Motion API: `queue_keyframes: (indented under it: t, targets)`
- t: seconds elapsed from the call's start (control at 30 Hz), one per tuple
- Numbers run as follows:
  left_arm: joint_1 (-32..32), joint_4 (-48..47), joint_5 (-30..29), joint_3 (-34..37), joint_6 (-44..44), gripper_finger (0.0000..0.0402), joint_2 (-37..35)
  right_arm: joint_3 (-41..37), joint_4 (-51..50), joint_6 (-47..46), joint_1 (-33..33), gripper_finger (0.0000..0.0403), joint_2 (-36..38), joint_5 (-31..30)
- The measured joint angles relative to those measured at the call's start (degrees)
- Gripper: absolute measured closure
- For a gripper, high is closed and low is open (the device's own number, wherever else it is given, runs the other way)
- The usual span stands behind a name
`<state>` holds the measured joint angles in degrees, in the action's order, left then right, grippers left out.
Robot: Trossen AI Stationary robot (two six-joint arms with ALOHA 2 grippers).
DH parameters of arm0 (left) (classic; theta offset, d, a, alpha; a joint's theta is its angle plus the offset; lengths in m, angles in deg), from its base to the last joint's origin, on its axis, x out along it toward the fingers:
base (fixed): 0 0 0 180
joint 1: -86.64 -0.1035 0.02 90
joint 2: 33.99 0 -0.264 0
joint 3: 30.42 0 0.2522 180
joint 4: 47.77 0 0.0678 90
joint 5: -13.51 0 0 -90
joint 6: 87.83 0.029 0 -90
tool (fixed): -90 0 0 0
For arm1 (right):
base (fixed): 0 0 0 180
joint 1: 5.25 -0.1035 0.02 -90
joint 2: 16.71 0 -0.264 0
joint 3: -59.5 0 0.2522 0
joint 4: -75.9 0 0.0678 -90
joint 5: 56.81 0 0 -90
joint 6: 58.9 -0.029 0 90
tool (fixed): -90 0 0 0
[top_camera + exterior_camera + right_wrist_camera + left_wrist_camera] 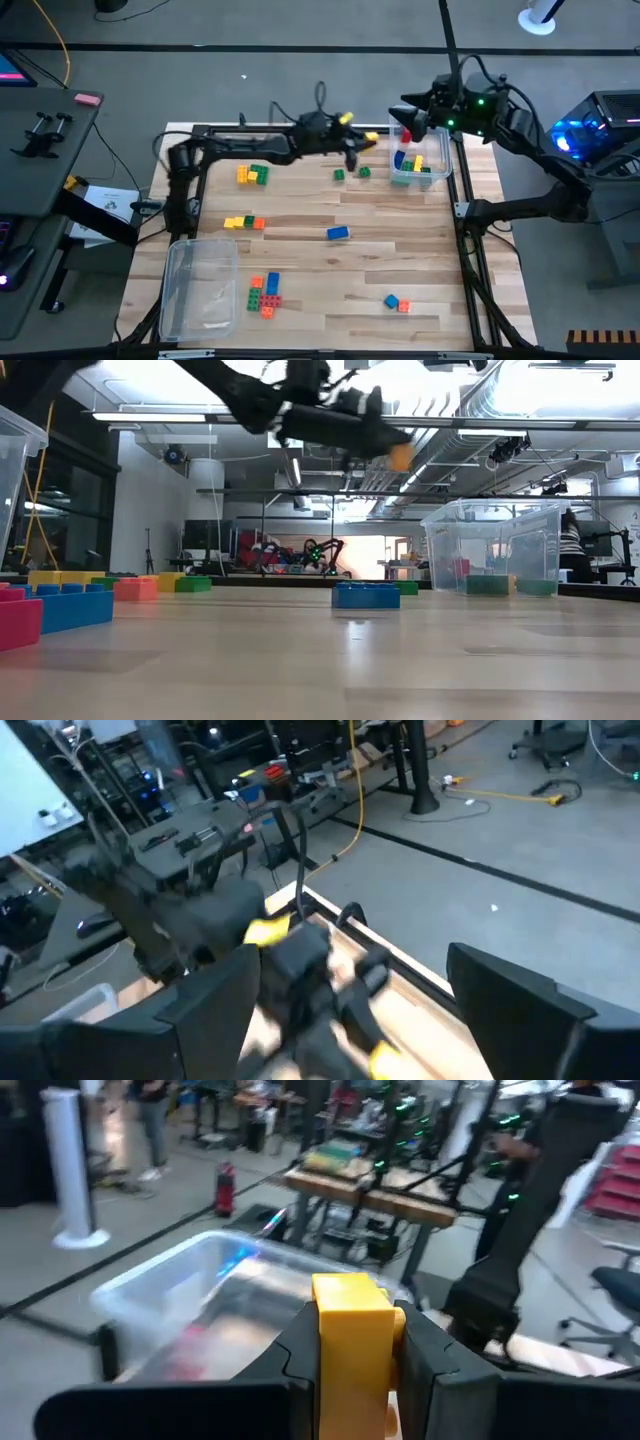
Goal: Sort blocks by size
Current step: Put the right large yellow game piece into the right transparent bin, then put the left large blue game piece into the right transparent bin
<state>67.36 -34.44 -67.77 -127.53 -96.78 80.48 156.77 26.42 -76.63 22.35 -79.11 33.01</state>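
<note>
My left gripper (364, 139) hangs above the table's far middle, pointing level at the clear bin (422, 168) at the far right, and is shut on a yellow block (351, 1335). That bin holds blue, yellow, green and red blocks. My right gripper (408, 118) is held high by the bin's far left corner, open and with nothing in it (360, 1010). Loose blocks lie flat on the wood: a yellow and green group (252, 175), two green ones (351, 173), a yellow-orange row (243, 223), a blue one (338, 233) and a mixed cluster (265, 293). My left gripper pinches the yellow block by its two opposite sides (330, 1360) between its two fingers. The fingers (440, 1370) come at it level, from the table's left. The block's free end (400, 457) sticks out past the fingertips, and the block is lifted well clear of the table.
A second clear bin (200, 285) lies at the near left corner. A blue and an orange block (397, 302) sit near the front right. The black frame rails (465, 215) run along the table's sides. Bare wood lies in the middle and right.
</note>
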Motion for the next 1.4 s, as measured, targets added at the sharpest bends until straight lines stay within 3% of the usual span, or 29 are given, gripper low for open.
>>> queue_keyframes:
  t: [0.33, 0.5, 0.63, 0.87, 1.0, 1.1, 1.2, 1.3, 1.4]
  targets:
    - [2.9, -0.02, 0.18, -29.46, 2.15, 0.0349, 21.84, 0.0, 0.04, -1.8, 0.0, 0.0085, -0.28, -1.75]
    - [2.85, -0.74, -1.59, -40.46, 1.89, 0.0314, 31.65, 0.0, 0.04, -2.83, 0.0, 0.0085, -0.28, -1.77]
    - [2.83, -7.86, -2.29, -44.89, 0.29, 0.0269, 33.84, 0.0, -0.03, -2.75, 0.0, 0.0085, -0.28, -1.78]
    - [2.42, -25.34, -1.79, -50.75, 5.36, 0.0195, 30.86, 0.0, 0.0, -1.32, 0.0, 0.0085, -0.28, -1.8]
    - [0.79, -45.57, 0.0, -50.95, 12.28, 0.0173, 21.72, 0.0, 0.04, -0.22, 0.0, 0.0085, -0.28, -1.78]
    - [-0.81, -66.22, -3.12, -51.04, 16.64, 0.0172, 15.02, 0.0, 0.26, 0.98, 0.02, 0.0085, -0.28, -1.8]
    - [-2.6, -85.36, -7.23, -50.52, 14.05, 0.0179, 10.93, 0.0, 0.36, 1.77, 0.06, 0.0085, -0.28, -1.81]
    - [-4.28, -94.1, -9.75, -46.45, 10.29, 0.0192, 6.3, 0.0, 0.36, 2.76, 0.13, 0.0085, -0.28, -2.32]
    - [-4.96, -90.85, -13.96, -34.96, 6.36, 0.0206, -1.4, 0.0, 0.34, 3.46, 0.13, 0.0085, -0.28, -3.39]
